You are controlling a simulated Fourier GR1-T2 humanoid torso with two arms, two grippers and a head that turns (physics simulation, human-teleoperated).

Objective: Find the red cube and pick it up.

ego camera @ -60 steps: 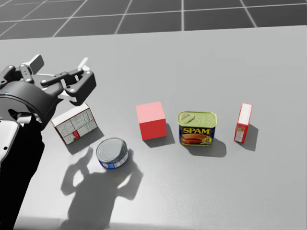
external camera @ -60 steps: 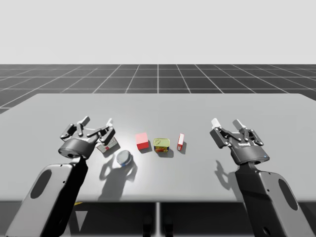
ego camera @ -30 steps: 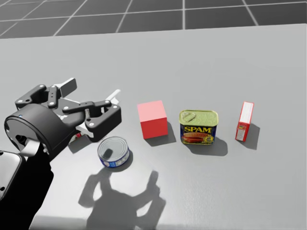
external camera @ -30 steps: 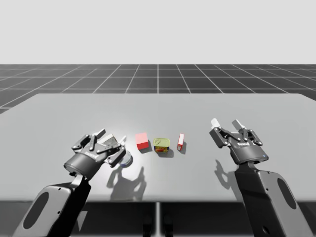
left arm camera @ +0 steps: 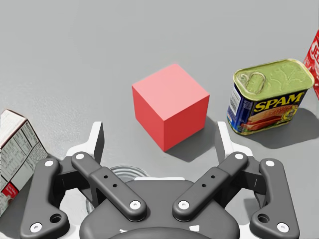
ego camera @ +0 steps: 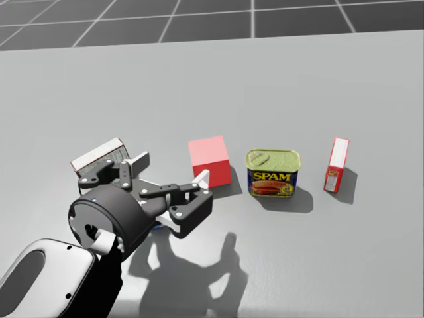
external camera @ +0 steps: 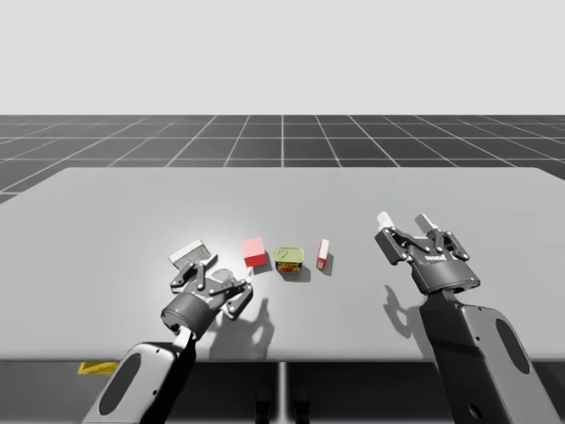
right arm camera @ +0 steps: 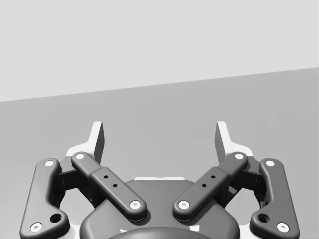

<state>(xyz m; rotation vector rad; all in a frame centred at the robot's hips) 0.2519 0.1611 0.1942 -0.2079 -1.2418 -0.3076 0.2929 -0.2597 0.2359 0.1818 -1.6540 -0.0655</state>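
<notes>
The left gripper [left arm camera: 160, 137] is seen spread wide, its two pale fingers [left arm camera: 97, 139] standing far apart, and nothing is held between them. It is poised low over the table [external camera: 106, 203], and the lid of a round can [left arm camera: 124, 173] is partly seen beneath it.

The red cube [left arm camera: 169, 104] is found just ahead of this gripper, in line with the gap between the fingers but not clasped by them. The cube is shown as a plain, unprinted block with crisp edges; its top face is lit to a paler pink-red, while its side faces are a deeper red. It is set flat on the table and turned so that one upright edge faces the gripper. In the head view one fingertip [ego camera: 202, 177] is seen close against the cube [ego camera: 209, 160]; whether contact is made cannot be told.

A white box [left arm camera: 15, 149] is placed beside the gripper on one side. Beyond the cube's other side a squat rectangular can with a green top [left arm camera: 266, 94] is set, and past that a slim red box [ego camera: 336, 165] stands upright.

In the high view the right gripper [external camera: 404, 221] is held well apart from the row of things, opened wide and empty.
</notes>
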